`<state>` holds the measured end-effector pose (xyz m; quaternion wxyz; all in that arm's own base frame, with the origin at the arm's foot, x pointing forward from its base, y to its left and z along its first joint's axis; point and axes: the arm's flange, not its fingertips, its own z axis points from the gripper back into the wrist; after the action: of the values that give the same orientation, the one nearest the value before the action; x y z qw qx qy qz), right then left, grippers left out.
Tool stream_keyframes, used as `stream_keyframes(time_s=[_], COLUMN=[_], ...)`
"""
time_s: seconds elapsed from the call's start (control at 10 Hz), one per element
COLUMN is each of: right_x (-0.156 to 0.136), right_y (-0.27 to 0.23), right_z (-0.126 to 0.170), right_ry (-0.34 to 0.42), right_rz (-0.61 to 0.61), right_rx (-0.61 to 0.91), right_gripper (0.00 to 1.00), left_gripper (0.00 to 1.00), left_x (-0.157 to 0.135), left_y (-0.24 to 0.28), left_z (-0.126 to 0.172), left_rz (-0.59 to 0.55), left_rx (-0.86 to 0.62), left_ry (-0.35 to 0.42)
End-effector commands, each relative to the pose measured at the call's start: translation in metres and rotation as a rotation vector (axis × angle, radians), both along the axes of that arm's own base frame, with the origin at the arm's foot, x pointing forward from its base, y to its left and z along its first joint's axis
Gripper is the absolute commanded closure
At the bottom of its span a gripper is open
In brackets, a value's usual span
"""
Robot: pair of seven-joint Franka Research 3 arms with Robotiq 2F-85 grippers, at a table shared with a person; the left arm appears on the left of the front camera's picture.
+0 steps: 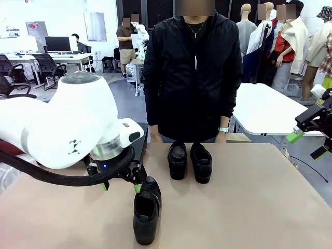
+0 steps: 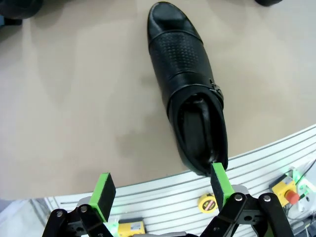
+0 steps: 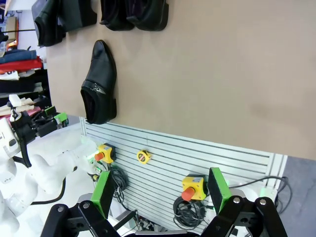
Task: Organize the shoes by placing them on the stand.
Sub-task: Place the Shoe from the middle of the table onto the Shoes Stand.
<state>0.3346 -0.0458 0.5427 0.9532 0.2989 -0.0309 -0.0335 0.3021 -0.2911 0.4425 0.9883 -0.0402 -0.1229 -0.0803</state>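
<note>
Black shiny leather dress shoe (image 1: pixel 147 210) (image 2: pixel 190 94) (image 3: pixel 100 84), higher-cut, with a perforated vamp and a side buckle, lies alone on its sole at the near edge of the tan tabletop (image 1: pixel 249 207). Its heel is at the slotted metal rail (image 2: pixel 163 197) along that edge and its toe points toward the far side.

Left end effector (image 1: pixel 136 185) (image 2: pixel 163 190) hangs over this shoe with its green pads (image 2: pixel 102 193) spread wide and nothing between them. In the left wrist view the shoe lies ahead of the fingers and off to one side: its heel meets one pad in the picture, and contact cannot be told. The gap between the pads shows bare tabletop and rail.

Right end effector (image 1: pixel 308 145) (image 3: pixel 163 190) is raised off the right side of the tabletop, well apart from every shoe, fingers spread and empty.

Farther off, two low black slip-on loafers (image 1: pixel 189 162) (image 3: pixel 133 12) stand side by side, almost touching, at the middle of the far edge. Just behind them a person (image 1: pixel 192 72) in a black zip jacket stands against the tabletop.
</note>
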Motion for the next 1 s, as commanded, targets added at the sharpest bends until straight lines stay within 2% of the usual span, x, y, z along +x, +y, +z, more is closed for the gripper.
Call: stream_keyframes(time_s=[0.0,0.3,0.6,0.9], right_x=[0.001,0.001,0.001,0.001], right_y=[0.000,0.000,0.000,0.000], right_z=[0.003,0.003,0.003,0.003], right_ry=[0.010,0.010,0.010,0.010], right_rz=[-0.004,-0.004,-0.004,-0.004], right_rx=[0.016,0.016,0.016,0.016], right_gripper=[0.00,0.00,0.00,0.00], left_gripper=[0.00,0.00,0.00,0.00], left_x=[0.013,0.025,0.041,0.048], left_y=[-0.007,-0.012,-0.014,-0.015], left_z=[-0.024,-0.066,-0.099,-0.108], left_rz=[-0.011,0.025,0.100,0.110], left_rx=[-0.009,0.068,0.072,0.052], left_ry=[0.022,0.102,0.060,0.052])
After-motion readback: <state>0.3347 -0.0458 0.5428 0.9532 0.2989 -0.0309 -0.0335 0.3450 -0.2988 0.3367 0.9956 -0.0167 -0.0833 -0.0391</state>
